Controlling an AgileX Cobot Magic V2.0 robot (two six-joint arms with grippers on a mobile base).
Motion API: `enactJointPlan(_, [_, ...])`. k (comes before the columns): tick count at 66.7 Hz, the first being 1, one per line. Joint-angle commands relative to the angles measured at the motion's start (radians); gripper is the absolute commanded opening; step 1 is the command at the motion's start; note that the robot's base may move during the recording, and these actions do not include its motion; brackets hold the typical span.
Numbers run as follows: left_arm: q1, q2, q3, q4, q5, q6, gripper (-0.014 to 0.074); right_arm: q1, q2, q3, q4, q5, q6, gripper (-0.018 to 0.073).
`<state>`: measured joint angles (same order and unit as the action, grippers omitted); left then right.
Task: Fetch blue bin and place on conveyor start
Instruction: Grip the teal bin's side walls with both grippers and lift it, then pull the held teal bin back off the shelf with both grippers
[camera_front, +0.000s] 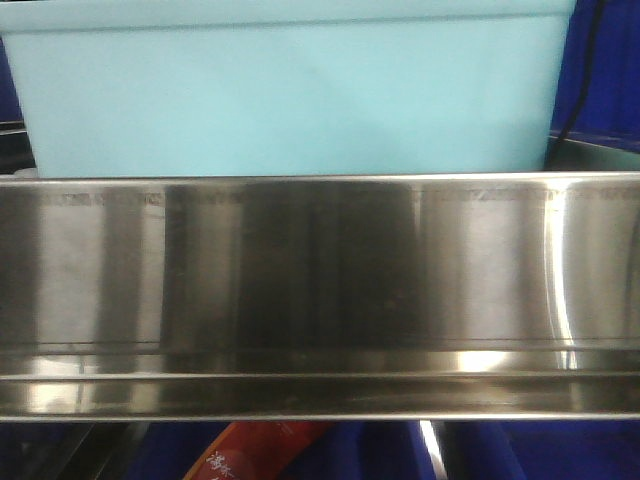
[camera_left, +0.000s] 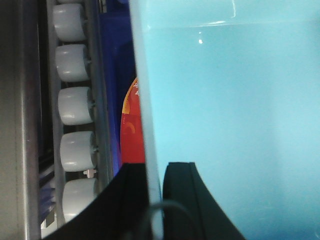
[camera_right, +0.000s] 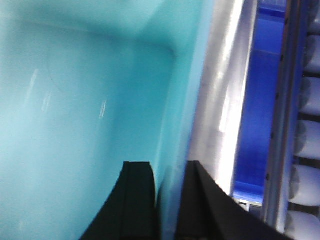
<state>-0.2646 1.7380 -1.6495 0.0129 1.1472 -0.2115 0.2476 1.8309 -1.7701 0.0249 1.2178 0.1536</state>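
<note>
The blue bin (camera_front: 290, 95) lies long axis crosswise behind a brushed steel rail (camera_front: 320, 280); its plastic walls are smooth. The left gripper (camera_left: 155, 170) and right gripper (camera_right: 165, 170) each pinch a wall.

**Flat bright light, hard glare on steel**

In the front view the blue bin (camera_front: 290, 100) is evenly lit, pale and almost shadowless, with slight grain. Below it, the stainless-steel rail (camera_front: 320, 280) shows a dark band under the bin's middle and bright vertical streaks under its right end. In the right wrist view the rail beside the bin's wall burns out to white and everything is blurred. In the left wrist view the rollers (camera_left: 75, 105) left of the bin are soft, and small glints dot the bin.
</note>
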Motion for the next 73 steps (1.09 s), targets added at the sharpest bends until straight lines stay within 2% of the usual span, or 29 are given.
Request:
enactJointPlan(1, [0.003,-0.006,-0.006,0.021,0.035,0.000,-0.0111,-0.005,-0.012,0.003,-0.041,0.003,-0.015,-0.0153])
enactJointPlan(17, [-0.004,-0.056,-0.027,0.018,0.074,0.000,-0.0111,-0.005,-0.110,0.003,-0.041,0.003,-0.015,-0.0153])
enactJointPlan(45, [-0.097,-0.218,-0.182,0.033,0.074,0.000,-0.0111,-0.005,-0.344,0.003,-0.041,0.003,-0.015,-0.0153])
enactJointPlan(73, [-0.101,-0.218,-0.184,0.043,0.074,0.000,-0.0111,-0.005,-0.365,0.003,-0.041,0.001,-0.015,-0.0153])
